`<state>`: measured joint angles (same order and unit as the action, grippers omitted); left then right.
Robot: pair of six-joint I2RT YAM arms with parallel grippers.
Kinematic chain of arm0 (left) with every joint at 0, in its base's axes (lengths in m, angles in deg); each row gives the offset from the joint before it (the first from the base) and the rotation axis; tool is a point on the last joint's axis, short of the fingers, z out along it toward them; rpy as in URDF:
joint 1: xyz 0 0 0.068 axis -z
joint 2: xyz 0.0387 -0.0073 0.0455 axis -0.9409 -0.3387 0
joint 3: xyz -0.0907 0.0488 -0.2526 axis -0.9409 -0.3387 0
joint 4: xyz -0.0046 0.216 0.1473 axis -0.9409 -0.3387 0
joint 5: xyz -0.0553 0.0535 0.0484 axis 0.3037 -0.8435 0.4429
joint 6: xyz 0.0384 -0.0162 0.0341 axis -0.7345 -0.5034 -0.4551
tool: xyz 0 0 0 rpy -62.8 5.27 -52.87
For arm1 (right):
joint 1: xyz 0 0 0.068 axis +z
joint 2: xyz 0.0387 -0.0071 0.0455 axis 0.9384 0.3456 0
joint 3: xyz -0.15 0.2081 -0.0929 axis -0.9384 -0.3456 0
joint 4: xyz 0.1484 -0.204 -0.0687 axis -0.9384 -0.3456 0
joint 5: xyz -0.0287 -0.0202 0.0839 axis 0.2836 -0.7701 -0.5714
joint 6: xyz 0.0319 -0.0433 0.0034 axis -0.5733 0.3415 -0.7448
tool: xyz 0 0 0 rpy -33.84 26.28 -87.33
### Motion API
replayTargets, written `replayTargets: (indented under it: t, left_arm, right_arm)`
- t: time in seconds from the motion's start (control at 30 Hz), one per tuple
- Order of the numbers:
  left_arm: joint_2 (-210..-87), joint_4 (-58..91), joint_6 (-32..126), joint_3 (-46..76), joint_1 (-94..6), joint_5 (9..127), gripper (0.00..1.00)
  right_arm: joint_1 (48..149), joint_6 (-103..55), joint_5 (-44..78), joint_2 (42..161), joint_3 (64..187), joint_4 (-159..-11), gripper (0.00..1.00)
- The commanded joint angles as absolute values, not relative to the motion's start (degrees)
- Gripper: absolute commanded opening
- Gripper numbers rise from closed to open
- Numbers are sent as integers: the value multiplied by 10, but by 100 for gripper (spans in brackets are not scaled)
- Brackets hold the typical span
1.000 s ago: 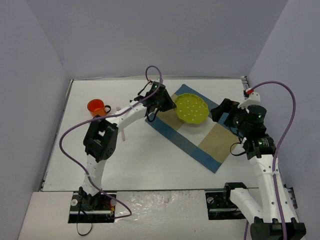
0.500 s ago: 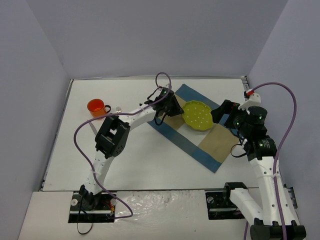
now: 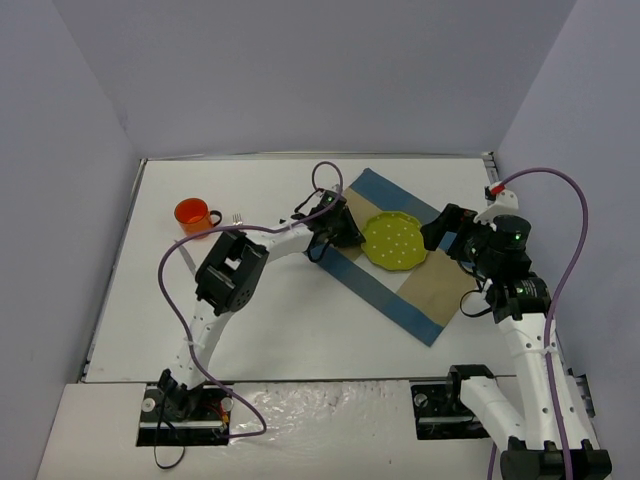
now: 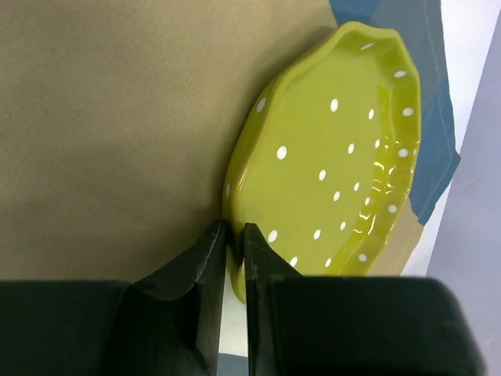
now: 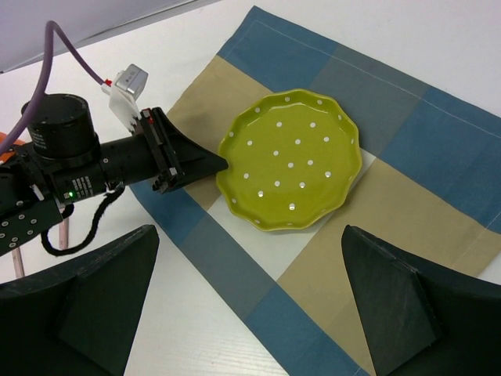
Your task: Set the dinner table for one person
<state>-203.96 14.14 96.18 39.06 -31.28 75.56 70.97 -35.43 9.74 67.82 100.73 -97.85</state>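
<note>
The big white bench (image 3: 300,320) is the dinner table, and it fills the floor of the box. Pale purple walls (image 3: 300,70) stand on three sides of it. A blue and tan checked mat (image 3: 425,295) lies slanted on the right half of the bench.

The left arm (image 3: 235,275) starts at the near edge. It bends at its black elbow and reaches low and far to the right, across the bench to the mat's left side. A purple cable (image 3: 165,290) loops beside it. This arm lies between the cup and the plate.

The right arm (image 3: 520,300) stands up tall at the right. Its wrist leans in over the right edge of the mat, just beside the plate.

A yellow-green plate (image 3: 393,240) with white dots and a wavy rim sits in the middle of the mat. The left jaws are almost closed and pinch the plate's rim on its left side, one jaw above the rim and one under it. I cannot tell if the plate is lifted a bit there.

The right jaws are spread as wide as they go. They hold nothing and point mostly level to the left, only slightly down, high above the bench.

An orange cup (image 3: 191,213) stands far off at the back left of the bench. A small fork (image 3: 237,217) lies just to its right
</note>
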Motion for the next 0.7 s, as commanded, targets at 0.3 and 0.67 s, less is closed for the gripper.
replayTargets:
  t: [0.3, 0.67]
  left_arm:
    - [-1950, 46, 870, 426, -326, 734, 90]
    - [-1787, -273, 490, 532, -504, 655, 97]
  right_arm:
    - [712, -321, 115, 672, 1027, -963, 100]
    - [736, -261, 52, 718, 1077, -962, 100]
